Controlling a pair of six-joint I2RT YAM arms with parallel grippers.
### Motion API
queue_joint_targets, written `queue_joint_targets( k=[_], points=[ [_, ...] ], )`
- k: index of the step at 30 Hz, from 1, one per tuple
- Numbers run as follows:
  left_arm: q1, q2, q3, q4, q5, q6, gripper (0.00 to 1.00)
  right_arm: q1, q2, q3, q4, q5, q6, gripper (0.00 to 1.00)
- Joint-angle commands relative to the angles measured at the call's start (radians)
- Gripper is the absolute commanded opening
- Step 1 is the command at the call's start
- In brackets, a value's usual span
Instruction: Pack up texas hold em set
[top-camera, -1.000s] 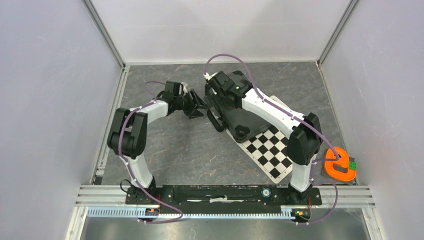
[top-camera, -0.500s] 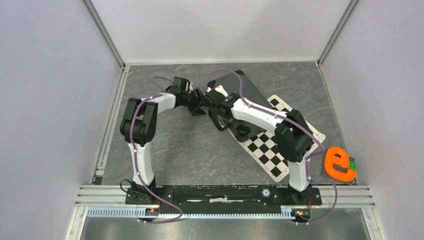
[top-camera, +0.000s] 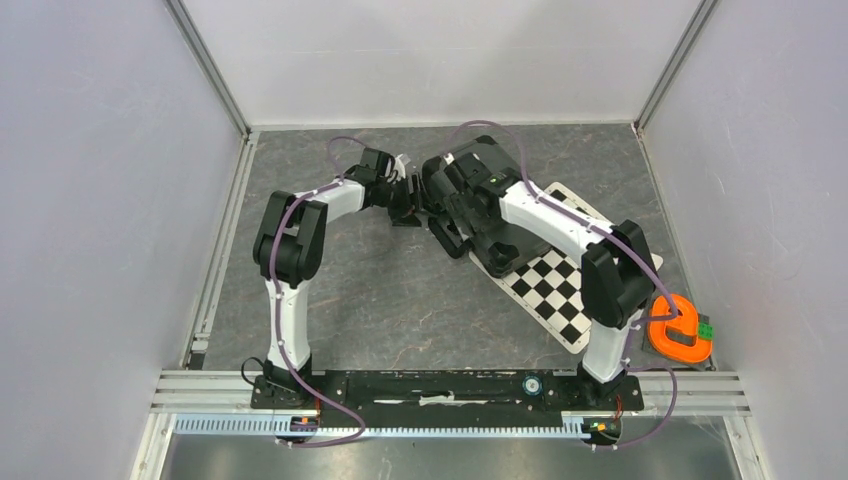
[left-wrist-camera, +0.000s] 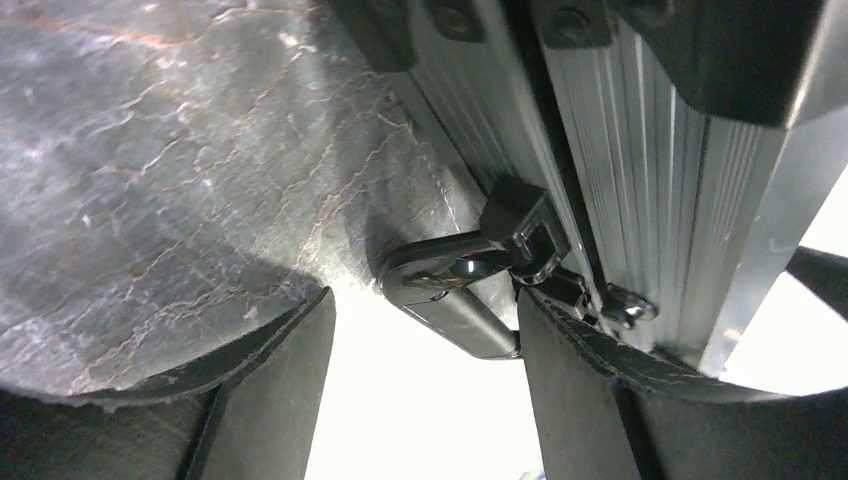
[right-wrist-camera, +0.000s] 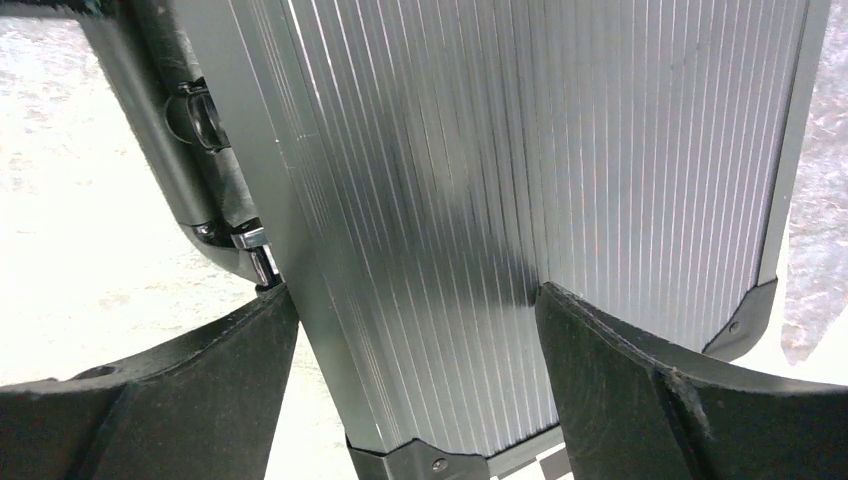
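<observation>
- Black case (top-camera: 490, 252) sits upper centre of the top view, angled. Its lower right end lies on the checkered mat (top-camera: 555, 295) and the rest on the grey table (top-camera: 400, 300).
- Most of the case is covered by the right arm there; only the upper end, the lower end and the handle (top-camera: 448, 235) on its left side show clearly.
- Case looks closed, with the 2 halves meeting at a seam in the left wrist view. The inside is hidden.
- Left gripper (left-wrist-camera: 425, 310): jaws apart, 1 finger at lower left and 1 at lower right of the frame.
- The end of the case's black handle sits between them. The right finger (left-wrist-camera: 580, 390) is just beside it; contact can't be told.
- The top of the left wrist view is cut off by dark case edges, and the bottom centre is blown out white.
- Right gripper (right-wrist-camera: 415, 295): jaws wide apart, straddling the ribbed lid panel. It is not clamped on an edge, and whether the pads touch the lid can't be told.
- In the right wrist view the handle and a chrome fitting show at upper left, partly behind the left finger (right-wrist-camera: 180, 390). A case corner cap shows at bottom centre.
- Both grippers meet at the case's upper left end in the top view; their fingertips can't be made out there.
- Orange ring toy (top-camera: 678, 330) lies at the right edge, lower right, well apart from the case and partly behind the right arm's cable.
</observation>
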Motion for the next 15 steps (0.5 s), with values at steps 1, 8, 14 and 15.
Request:
queue_joint_targets(
  k=[1, 8, 14, 15],
  points=[
    [-0.02, 0.004, 0.065, -0.062, -0.013, 0.317, 0.75, -0.049, -0.075, -0.009, 0.044, -0.095, -0.023, 0.91],
    [-0.058, -0.082, -0.04, 0.035, -0.177, 0.571, 0.73, -0.056, -0.133, -0.014, 0.073, -0.163, -0.019, 0.9],
    [-0.087, -0.151, -0.184, 0.282, -0.128, 0.711, 0.74, -0.059, -0.121, -0.04, 0.072, -0.21, -0.042, 0.9],
    [-0.086, -0.137, -0.168, 0.28, -0.131, 0.704, 0.74, -0.059, -0.124, -0.038, 0.071, -0.217, -0.045, 0.89]
  ],
)
